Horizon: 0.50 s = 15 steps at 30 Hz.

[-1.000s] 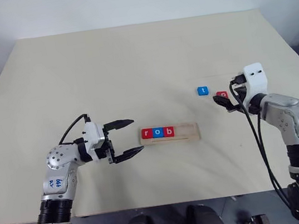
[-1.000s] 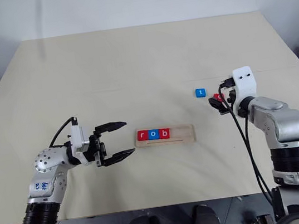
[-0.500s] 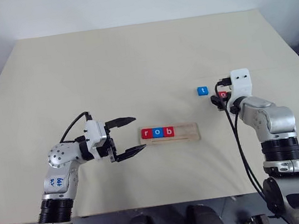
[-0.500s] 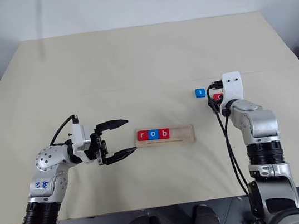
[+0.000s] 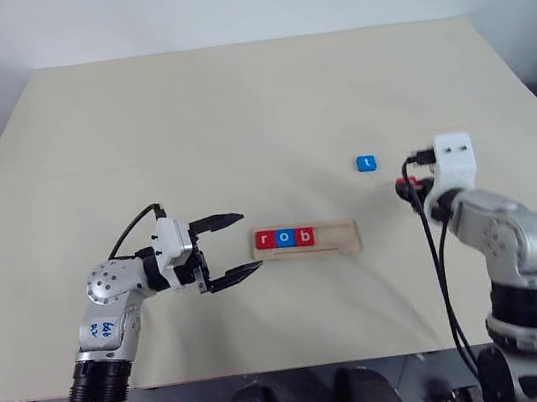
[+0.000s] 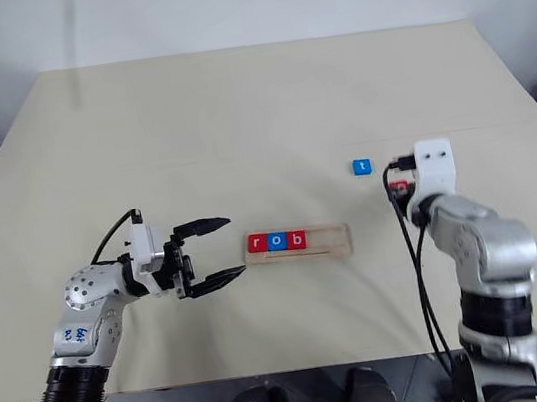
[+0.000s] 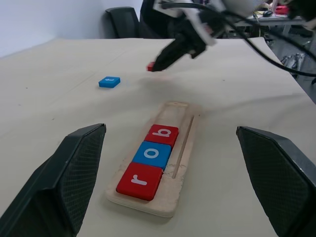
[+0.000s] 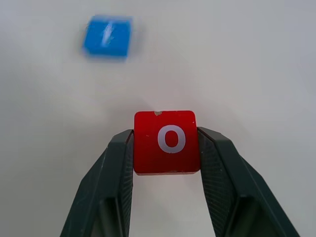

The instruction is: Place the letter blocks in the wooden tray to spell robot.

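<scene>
Beige tabletop (image 5: 235, 115) fills my screen, a white wall behind it. My right gripper (image 8: 165, 143) pinches the red o block (image 8: 166, 141) by its two side edges, near the blue t block (image 5: 366, 162). I judge it light, stiff and slick, so flat edges suit. My left gripper (image 5: 238, 246) gapes wide beside the wooden tray (image 5: 340, 241), which holds r, o, b; nothing blocks its free end.

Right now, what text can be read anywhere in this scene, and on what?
"r" on the red block, in the wooden tray.
"o" on the blue block, beside it.
"b" on the red block, third.
"o" on the red block in the right gripper.
"t" on the loose blue block.
Writing on the left arm: too small to read.
</scene>
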### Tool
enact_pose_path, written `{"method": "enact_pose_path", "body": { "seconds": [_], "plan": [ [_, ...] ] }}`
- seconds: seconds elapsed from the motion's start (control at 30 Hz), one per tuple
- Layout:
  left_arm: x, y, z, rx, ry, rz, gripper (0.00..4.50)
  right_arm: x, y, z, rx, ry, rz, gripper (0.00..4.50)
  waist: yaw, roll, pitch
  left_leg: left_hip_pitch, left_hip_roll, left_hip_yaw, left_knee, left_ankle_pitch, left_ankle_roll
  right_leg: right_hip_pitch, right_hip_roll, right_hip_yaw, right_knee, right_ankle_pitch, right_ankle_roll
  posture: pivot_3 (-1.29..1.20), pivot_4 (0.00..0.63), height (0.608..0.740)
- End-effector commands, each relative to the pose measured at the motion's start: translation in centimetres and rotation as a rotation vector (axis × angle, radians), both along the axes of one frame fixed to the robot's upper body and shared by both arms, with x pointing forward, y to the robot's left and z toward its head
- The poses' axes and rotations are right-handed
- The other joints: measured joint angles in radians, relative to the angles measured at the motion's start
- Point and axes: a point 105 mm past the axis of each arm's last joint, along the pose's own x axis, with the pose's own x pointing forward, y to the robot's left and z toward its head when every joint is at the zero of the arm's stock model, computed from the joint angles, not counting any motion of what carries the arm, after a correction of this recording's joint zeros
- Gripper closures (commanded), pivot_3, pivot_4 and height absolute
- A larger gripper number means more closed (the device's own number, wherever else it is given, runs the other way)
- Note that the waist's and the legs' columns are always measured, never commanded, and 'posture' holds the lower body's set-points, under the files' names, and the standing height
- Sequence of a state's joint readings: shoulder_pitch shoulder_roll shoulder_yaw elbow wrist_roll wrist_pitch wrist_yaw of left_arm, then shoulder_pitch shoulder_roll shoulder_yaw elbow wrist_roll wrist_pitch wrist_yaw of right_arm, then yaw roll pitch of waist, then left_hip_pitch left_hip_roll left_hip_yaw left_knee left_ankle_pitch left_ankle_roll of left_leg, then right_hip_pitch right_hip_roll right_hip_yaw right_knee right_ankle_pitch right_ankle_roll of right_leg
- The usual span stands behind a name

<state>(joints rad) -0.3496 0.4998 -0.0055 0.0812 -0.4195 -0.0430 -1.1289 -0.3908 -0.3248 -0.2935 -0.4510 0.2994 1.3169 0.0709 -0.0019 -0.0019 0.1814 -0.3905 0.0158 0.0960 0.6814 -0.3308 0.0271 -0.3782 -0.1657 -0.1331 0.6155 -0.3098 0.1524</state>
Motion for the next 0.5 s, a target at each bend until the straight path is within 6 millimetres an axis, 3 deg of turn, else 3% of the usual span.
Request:
{"method": "enact_pose_path", "body": {
  "seconds": [0.03,0.23,0.37,0.5],
  "plan": [
    [-0.2,-0.4,0.7,-0.002,-0.025,-0.034,0.0,-2.0,0.2,0.8,0.006,-0.03,-0.032,2.87,0.0,0.0,0.0,0.0,0.0,0.0,0.0,0.0,0.0,0.0,0.0,0.0,0.0,0.0,0.0,0.0,0.15,0.74],
    [0.0,-0.5,0.8,0.0,-0.025,-0.046,0.0,-3.6,1.0,-0.6,0.018,0.006,-0.044,2.87,-0.002,0.0,0.0,0.0,0.0,0.0,0.0,0.0,0.0,-0.001,0.0,0.001,0.001,0.0,0.0,0.0,0.15,0.74],
    [0.1,-0.6,0.9,0.001,-0.03,-0.045,0.0,-3.3,1.3,-0.5,0.038,0.006,-0.009,1.69,-0.002,0.0,0.0,0.0,0.0,0.0,0.0,0.0,0.0,-0.001,0.0,0.001,0.001,0.0,0.0,0.0,0.15,0.74],
    [0.1,-0.2,0.9,0.005,-0.036,-0.031,0.0,-3.0,1.2,0.2,0.008,0.017,0.14,0.36,-0.002,0.0,0.0,0.0,0.0,0.001,0.0,0.0,0.0,-0.001,0.0,0.001,0.0,0.0,0.0,0.0,0.15,0.74]
  ]
}}
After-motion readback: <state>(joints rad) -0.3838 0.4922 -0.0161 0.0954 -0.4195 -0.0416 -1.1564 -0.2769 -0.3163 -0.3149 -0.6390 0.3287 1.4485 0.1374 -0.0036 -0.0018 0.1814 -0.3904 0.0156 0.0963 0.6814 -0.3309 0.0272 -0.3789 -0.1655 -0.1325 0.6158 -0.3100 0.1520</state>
